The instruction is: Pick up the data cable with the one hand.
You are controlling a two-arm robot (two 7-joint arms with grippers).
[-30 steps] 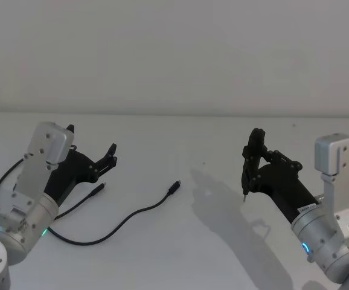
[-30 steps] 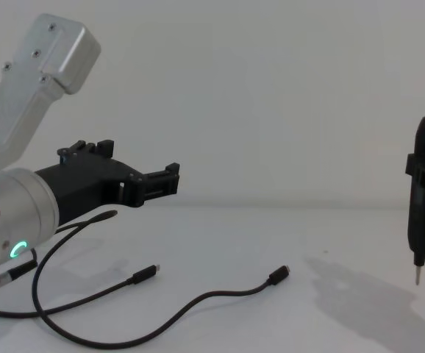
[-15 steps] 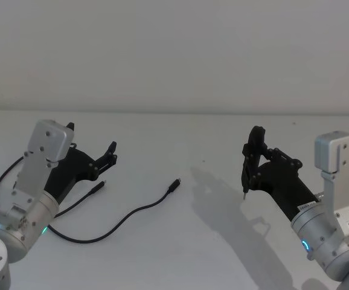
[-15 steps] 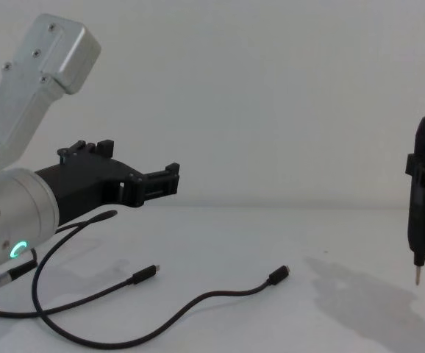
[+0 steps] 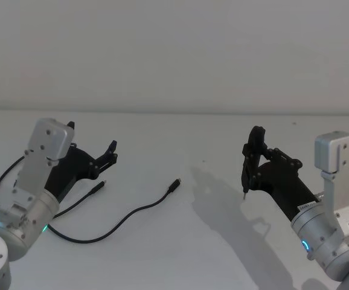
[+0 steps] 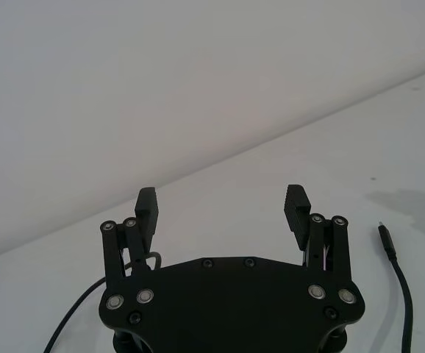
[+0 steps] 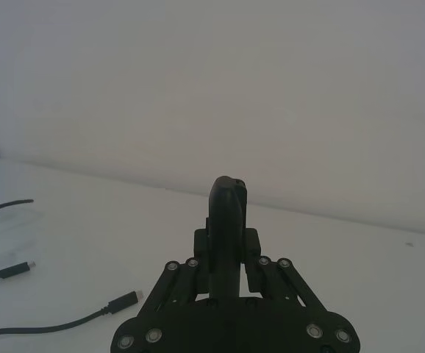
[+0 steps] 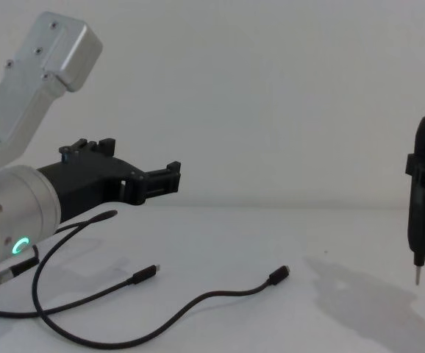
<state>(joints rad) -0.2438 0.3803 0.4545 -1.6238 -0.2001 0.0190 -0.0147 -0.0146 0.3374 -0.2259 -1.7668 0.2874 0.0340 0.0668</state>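
left pincer (image 6: 221, 197): held open, only slightly shifted above bench (image 5: 180, 260) | data cable (image 8: 220, 293): unmoved, untouched | right pincer (image 5: 251, 168): parked, clamped on pen tool (image 5: 254, 148) | grasp judged pending

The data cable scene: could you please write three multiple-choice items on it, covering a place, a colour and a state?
1. Where does the data cable lie?
A) in a drawer
B) on the table, by the left end effector
C) coiled on a tray

2. The left wrist's ring light is:
A) red
B) white
C) green

3. The left end effector is:
A) open, empty
B) shut on the cable
C) shut, empty

Answers: 1 B, it lies loose there, while the right end effector grips the pen-shaped tool; 2 C, it glows green; 3 A, its fingers stand apart around nothing.
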